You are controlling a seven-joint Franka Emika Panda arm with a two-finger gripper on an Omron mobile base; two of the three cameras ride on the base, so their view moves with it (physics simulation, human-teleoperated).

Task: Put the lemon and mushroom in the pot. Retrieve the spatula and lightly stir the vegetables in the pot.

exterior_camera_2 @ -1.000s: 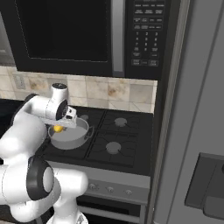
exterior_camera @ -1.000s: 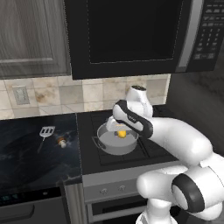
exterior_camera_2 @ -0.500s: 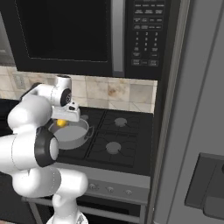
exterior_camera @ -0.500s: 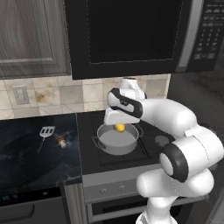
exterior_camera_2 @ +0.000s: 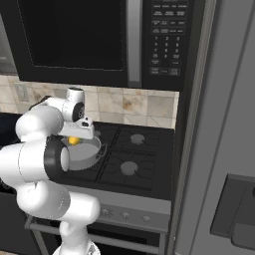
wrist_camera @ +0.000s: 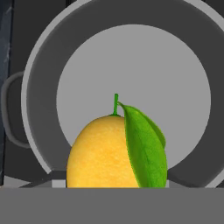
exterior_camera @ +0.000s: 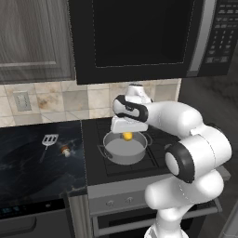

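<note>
My gripper hangs over the pot, shut on the yellow lemon. In the hand view the lemon with its green leaf sits close in front, and the pot's pale grey inside lies below it with nothing in it. From the right base view the lemon shows under the hand, above the pot. The spatula and the mushroom lie on the dark counter to the left of the stove.
The pot stands on the front left burner of a black stove. A microwave hangs low above the stove. A grey fridge stands at the right, and a tiled wall is behind.
The arm's elbow has risen higher and the hand has turned. The lemon has stayed in the gripper, over the pot.
</note>
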